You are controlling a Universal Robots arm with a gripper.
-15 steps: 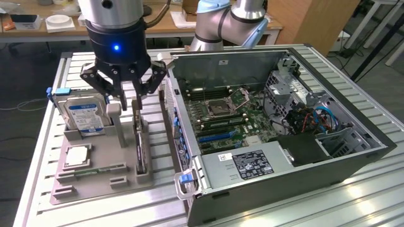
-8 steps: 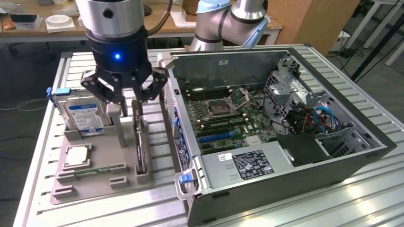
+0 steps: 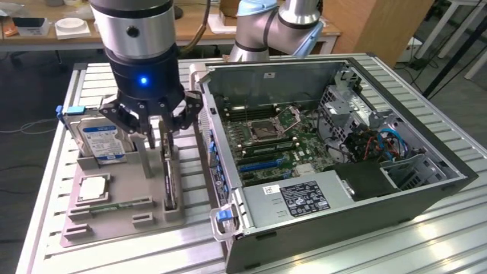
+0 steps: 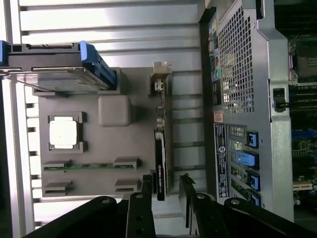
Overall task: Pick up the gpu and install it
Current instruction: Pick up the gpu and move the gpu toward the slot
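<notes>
We find the exterior view bright under soft, even room light, with white glare streaking the ribbed metal worktop [image 3: 426, 240] at its near right. A blue indicator light [image 3: 142, 80] glows on the arm's wrist. The wrist view is dimmer and cooler. There the worktop slats wash out pale, while the end effector [image 4: 166, 179] and the inside of the computer case [image 4: 257, 99] sink into shadow.

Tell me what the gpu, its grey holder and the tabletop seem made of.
The gpu: dark matte circuit board, probably fibreglass, with a pale metal-looking bracket. The grey holder: matte, uniform, likely moulded or printed plastic. The tabletop: ribbed silvery slats with sheen, apparently aluminium.
</notes>
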